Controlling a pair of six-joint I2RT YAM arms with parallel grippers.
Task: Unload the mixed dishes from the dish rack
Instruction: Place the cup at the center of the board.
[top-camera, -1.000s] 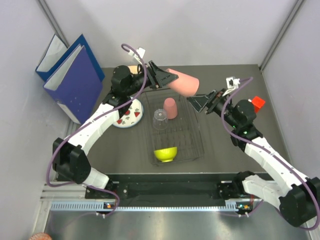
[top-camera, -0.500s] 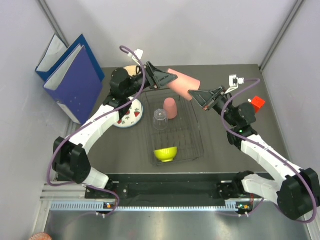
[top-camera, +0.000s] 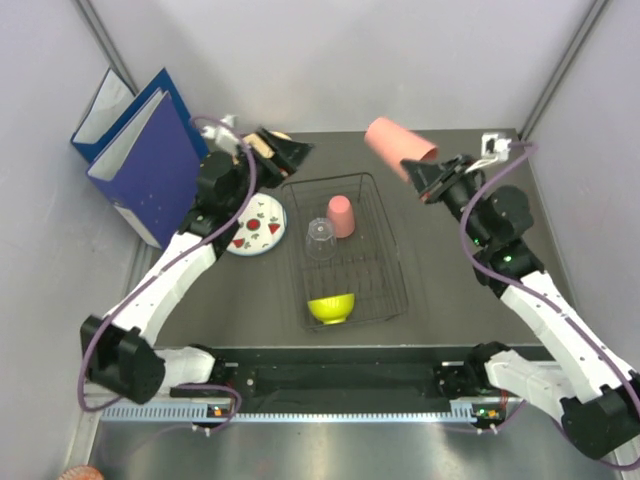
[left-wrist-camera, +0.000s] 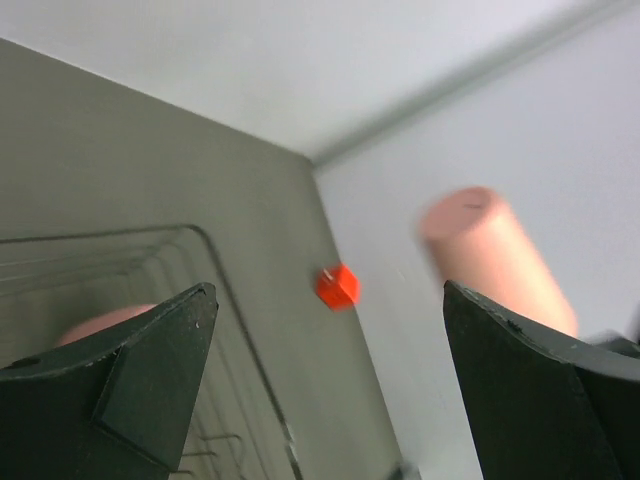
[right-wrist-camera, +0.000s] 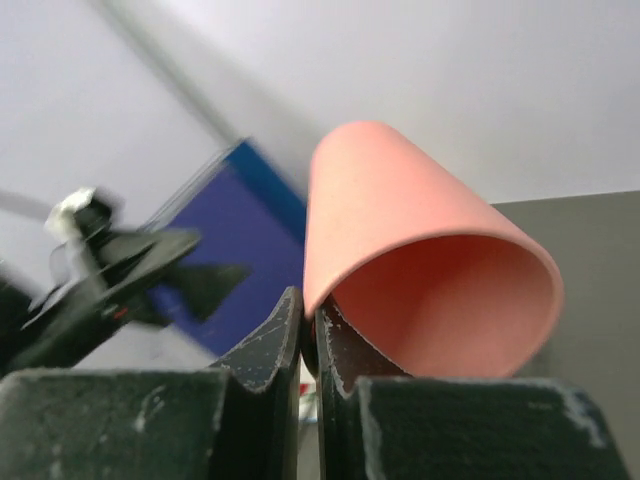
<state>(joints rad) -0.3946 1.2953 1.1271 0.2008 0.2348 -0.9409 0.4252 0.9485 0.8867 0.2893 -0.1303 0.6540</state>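
Note:
My right gripper (top-camera: 427, 180) (right-wrist-camera: 310, 330) is shut on the rim of a pink cup (top-camera: 398, 146) (right-wrist-camera: 420, 270), held in the air past the back right corner of the black wire dish rack (top-camera: 395, 262). Inside the rack stand a second pink cup (top-camera: 341, 215) (left-wrist-camera: 105, 325), a clear glass (top-camera: 319, 238) and a lime-yellow bowl (top-camera: 331, 308). A white plate with red fruit prints (top-camera: 257, 225) lies on the table left of the rack. My left gripper (top-camera: 287, 150) (left-wrist-camera: 330, 370) hangs open and empty near the rack's back left corner.
A blue ring binder (top-camera: 150, 165) (right-wrist-camera: 250, 240) leans against the left wall. A small red cube (left-wrist-camera: 338, 285) sits on the table to the right of the rack, by the right wall. White walls close in the dark table on three sides.
The right gripper shut on the pink cup's rim. The left gripper then opened, let go of the cup and drew back left, while the right arm carried the cup right and back.

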